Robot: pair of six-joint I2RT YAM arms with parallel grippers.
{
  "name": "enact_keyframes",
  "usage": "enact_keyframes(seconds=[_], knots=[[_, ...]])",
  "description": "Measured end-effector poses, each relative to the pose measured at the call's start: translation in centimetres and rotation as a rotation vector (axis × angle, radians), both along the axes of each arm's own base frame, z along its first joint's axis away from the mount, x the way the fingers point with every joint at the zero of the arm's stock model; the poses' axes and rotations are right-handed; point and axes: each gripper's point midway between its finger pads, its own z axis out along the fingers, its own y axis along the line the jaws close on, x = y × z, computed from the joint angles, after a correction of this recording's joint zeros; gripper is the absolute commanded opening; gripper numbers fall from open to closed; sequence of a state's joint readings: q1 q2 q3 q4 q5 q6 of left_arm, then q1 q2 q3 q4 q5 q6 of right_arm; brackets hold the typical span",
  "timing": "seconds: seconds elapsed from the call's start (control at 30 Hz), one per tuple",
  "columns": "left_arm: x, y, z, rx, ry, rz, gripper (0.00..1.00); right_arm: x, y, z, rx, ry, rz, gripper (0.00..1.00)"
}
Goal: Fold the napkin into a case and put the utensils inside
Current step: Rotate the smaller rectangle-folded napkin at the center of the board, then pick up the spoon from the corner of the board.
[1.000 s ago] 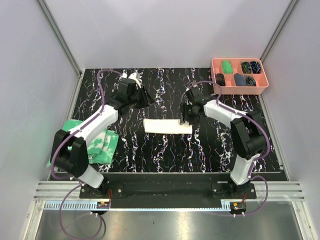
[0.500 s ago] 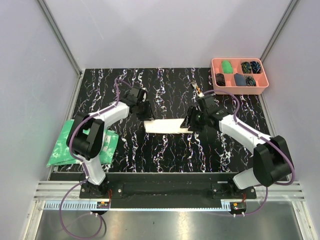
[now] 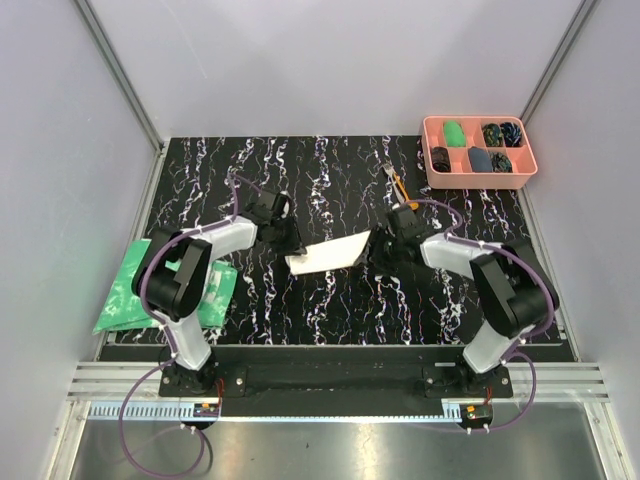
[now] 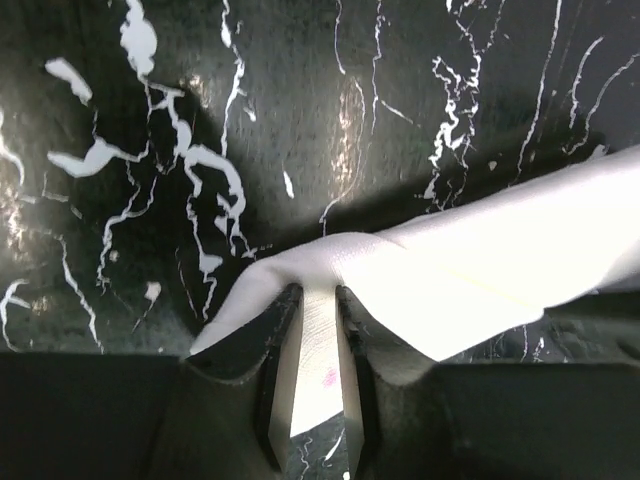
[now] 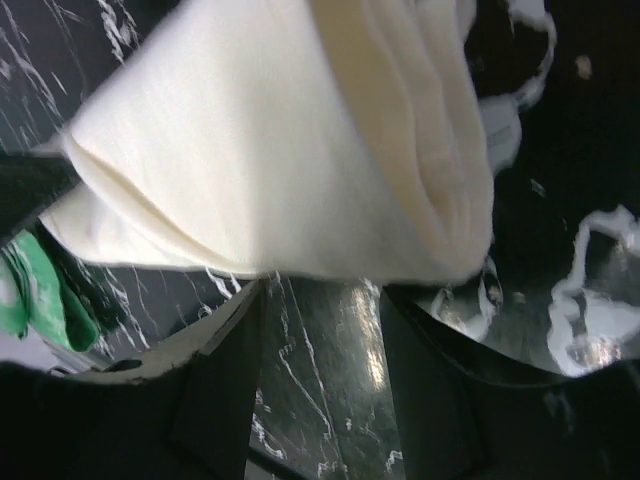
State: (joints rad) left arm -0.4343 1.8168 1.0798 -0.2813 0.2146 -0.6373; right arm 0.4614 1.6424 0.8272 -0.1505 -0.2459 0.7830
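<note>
1. A second ago the napkin (image 3: 330, 253) lay flat and straight in the middle of the table (image 3: 330, 310). Now it sits crooked, its right end turned toward the far side.
2. The left pincer (image 3: 291, 240) was raised near the napkin's left end. Now it is at the napkin's left end, clenched on a corner.
3. The right pincer (image 3: 383, 247) is at the right end. Its fingers stand apart with cloth at their tips. I cannot tell if it grips.
4. I think the napkin is being turned. The utensils (image 3: 394, 178) lie far right beside the pink tray (image 3: 480, 181), not tucked in yet.
5. There are no words to read.
</note>
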Motion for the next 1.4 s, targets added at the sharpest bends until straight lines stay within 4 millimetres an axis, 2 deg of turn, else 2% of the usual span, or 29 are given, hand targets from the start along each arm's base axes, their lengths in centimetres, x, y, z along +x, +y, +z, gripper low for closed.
enact_keyframes(seconds=[0.13,0.23,0.37,0.47,0.57,0.6,0.63,0.77,0.87,1.03,1.13,1.2,1.23,1.33,1.4], knots=[[-1.6,0.5,0.2,-0.021,0.001,0.016,0.26,2.9,0.4,-0.1,0.004,-0.041,0.012,0.59],[-3.7,0.8,0.1,-0.036,0.016,0.029,0.26,5.0,0.8,0.0,0.010,-0.074,0.048,0.59],[-7.1,0.1,0.2,-0.058,0.041,0.015,0.27,7.5,2.5,0.1,0.036,-0.117,0.135,0.58],[-9.1,-0.7,0.4,-0.073,0.053,-0.002,0.27,8.0,3.3,0.1,0.059,-0.127,0.187,0.59],[-10.0,-1.2,0.9,-0.085,0.049,-0.015,0.29,7.6,3.4,0.1,0.064,-0.123,0.214,0.68],[-10.0,-1.2,1.2,-0.088,0.044,-0.016,0.30,7.6,3.4,0.2,0.062,-0.127,0.223,0.75],[-9.9,-1.2,1.6,-0.094,0.035,-0.017,0.31,7.5,3.3,0.3,0.052,-0.132,0.232,0.78],[-9.8,-1.3,3.9,-0.125,-0.021,-0.029,0.34,6.8,1.4,1.2,-0.032,-0.133,0.249,0.87],[-9.6,-1.7,5.8,-0.158,-0.063,-0.044,0.34,8.0,-0.8,2.9,-0.091,-0.160,0.226,0.91],[-9.8,-2.2,6.7,-0.186,-0.079,-0.083,0.39,13.4,-4.9,7.1,-0.216,-0.293,0.173,0.92],[-10.0,-2.7,7.1,-0.211,-0.082,-0.114,0.41,17.8,-6.9,9.9,-0.306,-0.392,0.165,0.91],[-10.1,-3.2,7.4,-0.230,-0.092,-0.135,0.42,20.5,-7.8,10.8,-0.356,-0.442,0.175,0.90],[-10.2,-3.5,7.6,-0.238,-0.099,-0.152,0.42,21.8,-8.5,10.9,-0.383,-0.453,0.180,0.89],[-10.7,-4.3,8.1,-0.255,-0.111,-0.200,0.41,24.3,-10.1,9.5,-0.430,-0.441,0.206,0.85],[-11.0,-4.8,8.5,-0.271,-0.125,-0.237,0.41,25.5,-11.3,8.1,-0.451,-0.420,0.219,0.72]])
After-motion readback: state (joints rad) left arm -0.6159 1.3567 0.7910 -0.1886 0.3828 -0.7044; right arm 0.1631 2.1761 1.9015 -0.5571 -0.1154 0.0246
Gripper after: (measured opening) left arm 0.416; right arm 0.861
